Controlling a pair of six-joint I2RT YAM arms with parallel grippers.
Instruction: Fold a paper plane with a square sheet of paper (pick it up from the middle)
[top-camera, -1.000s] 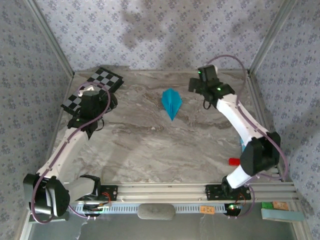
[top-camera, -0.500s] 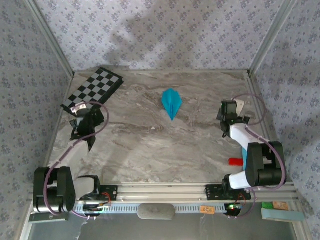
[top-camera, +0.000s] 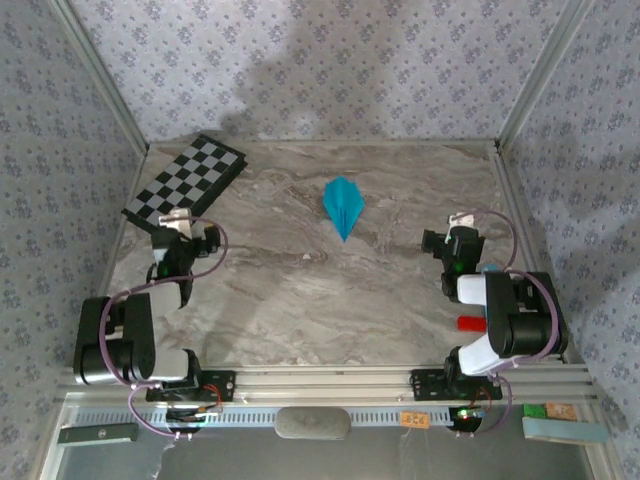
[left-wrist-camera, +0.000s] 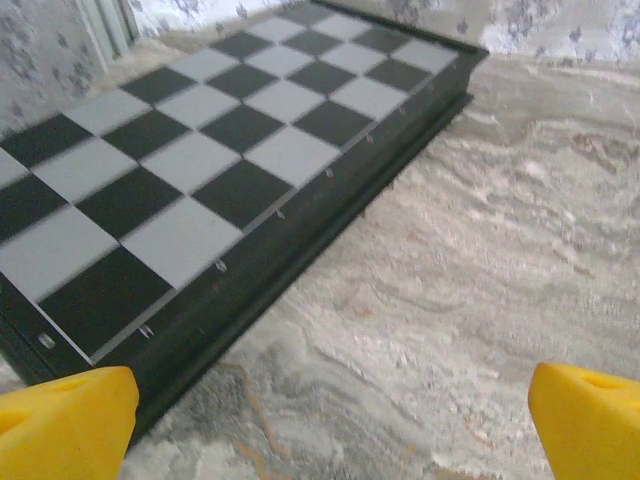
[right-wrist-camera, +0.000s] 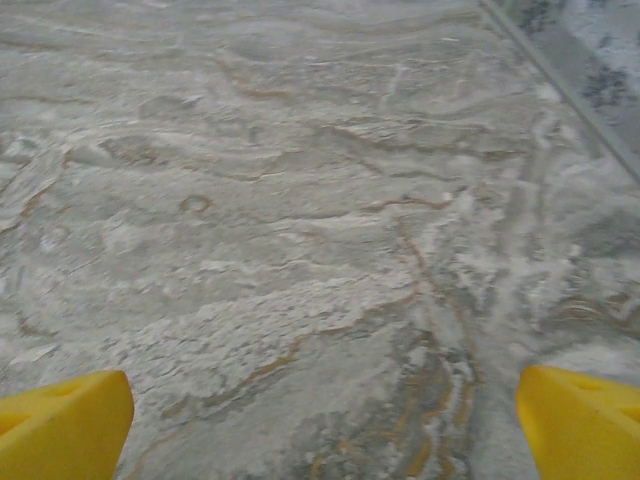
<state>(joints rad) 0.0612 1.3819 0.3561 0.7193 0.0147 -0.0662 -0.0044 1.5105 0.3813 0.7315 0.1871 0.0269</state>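
- Top view: paper plane (top-camera: 343, 206) lies folded on the marble table (top-camera: 300, 290), centre-back, tip pointing to the near edge, well apart from both arms.
- Left wrist view: left gripper (left-wrist-camera: 330, 425) wide open, empty, just beside the checkerboard (left-wrist-camera: 200, 150) edge.
- Right wrist view: right gripper (right-wrist-camera: 320, 425) wide open, empty, over bare marble.

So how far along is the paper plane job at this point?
Done: the paper plane lies on the table folded into a pointed dart. In hand: nothing; the left pincer stands open by the checkerboard, the right pincer open over bare table, both apart from the plane. Left: seemingly nothing; the fold looks finished.
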